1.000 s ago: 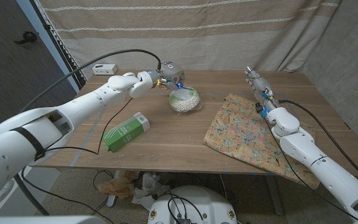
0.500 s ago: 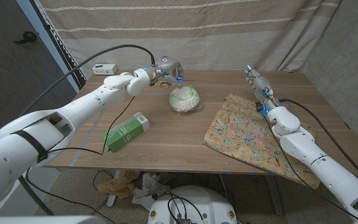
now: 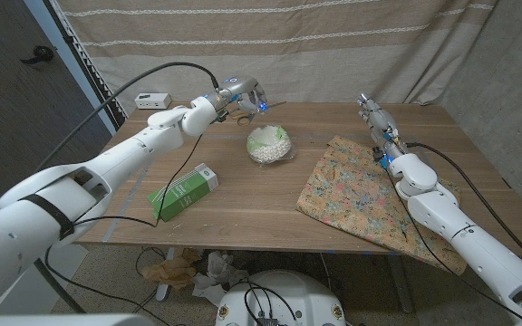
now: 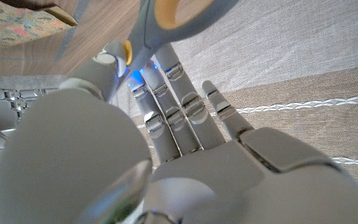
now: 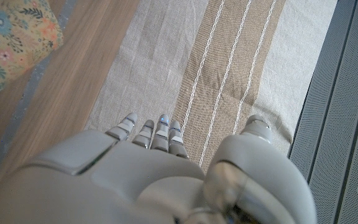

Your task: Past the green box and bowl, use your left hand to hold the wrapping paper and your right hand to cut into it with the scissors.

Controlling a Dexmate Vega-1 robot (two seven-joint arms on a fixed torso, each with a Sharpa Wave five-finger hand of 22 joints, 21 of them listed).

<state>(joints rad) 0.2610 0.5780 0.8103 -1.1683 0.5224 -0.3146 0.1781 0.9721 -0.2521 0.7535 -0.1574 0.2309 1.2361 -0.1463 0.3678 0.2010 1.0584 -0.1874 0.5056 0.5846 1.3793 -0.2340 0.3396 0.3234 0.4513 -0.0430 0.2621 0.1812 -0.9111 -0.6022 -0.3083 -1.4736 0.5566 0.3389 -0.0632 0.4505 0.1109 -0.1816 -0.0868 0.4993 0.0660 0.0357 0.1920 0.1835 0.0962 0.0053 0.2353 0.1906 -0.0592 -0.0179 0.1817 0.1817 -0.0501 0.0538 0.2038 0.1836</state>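
Scissors (image 4: 166, 25) sit pinched at the left hand's (image 3: 243, 94) fingertips beyond the bowl (image 3: 269, 143); right hand (image 3: 372, 114) hovers empty, fingers extended.

The green box (image 3: 185, 191) carries white print, too small to read; nothing else bears text.

Floral wrapping paper (image 3: 361, 192) lies flat right; grey-and-yellow scissors (image 4: 166, 22) in the left hand behind the bowl (image 3: 269, 143)
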